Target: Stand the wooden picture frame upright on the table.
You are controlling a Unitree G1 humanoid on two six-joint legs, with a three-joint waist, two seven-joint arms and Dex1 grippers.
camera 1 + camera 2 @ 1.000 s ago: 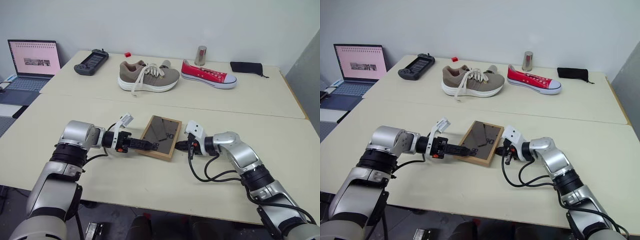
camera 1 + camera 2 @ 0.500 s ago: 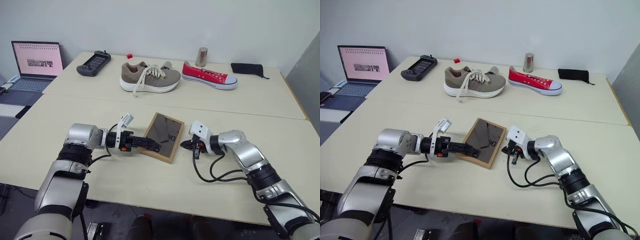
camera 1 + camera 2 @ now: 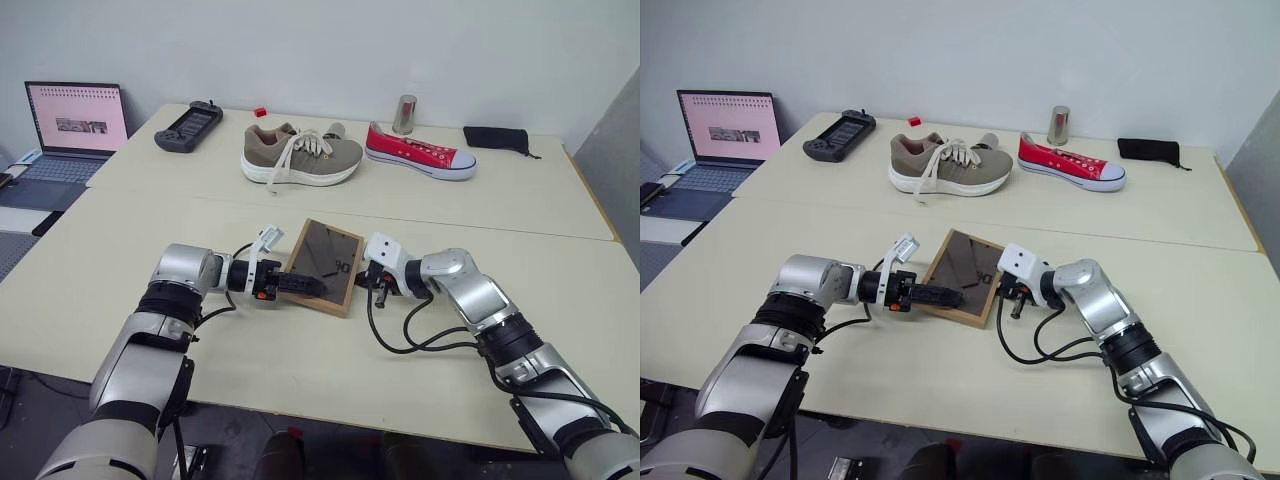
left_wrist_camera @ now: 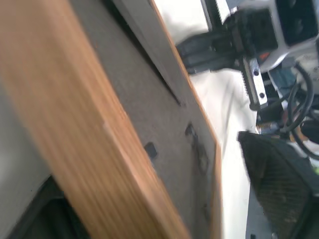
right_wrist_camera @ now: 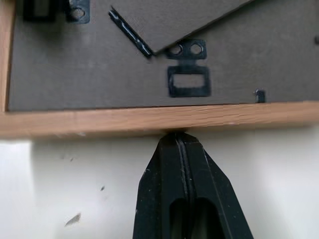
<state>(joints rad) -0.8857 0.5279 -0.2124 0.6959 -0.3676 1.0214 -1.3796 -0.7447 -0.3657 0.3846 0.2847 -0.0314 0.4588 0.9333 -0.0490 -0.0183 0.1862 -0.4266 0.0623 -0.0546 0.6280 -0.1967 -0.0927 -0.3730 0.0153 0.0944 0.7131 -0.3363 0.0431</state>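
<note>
between both arms, the wooden picture frame (image 3: 324, 266) has tipped up off the surface (image 3: 300, 370). left gripper (image 3: 305, 284) spread astride its edge, narrowing; right gripper (image 5: 178, 141) pressed together, bracing the opposite edge. standing is underway.

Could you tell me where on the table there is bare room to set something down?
The table is bare along its near edge and its right side, between the right gripper and the edge. It is crowded around the wooden picture frame and the left gripper, and along the far side by the shoes.
</note>
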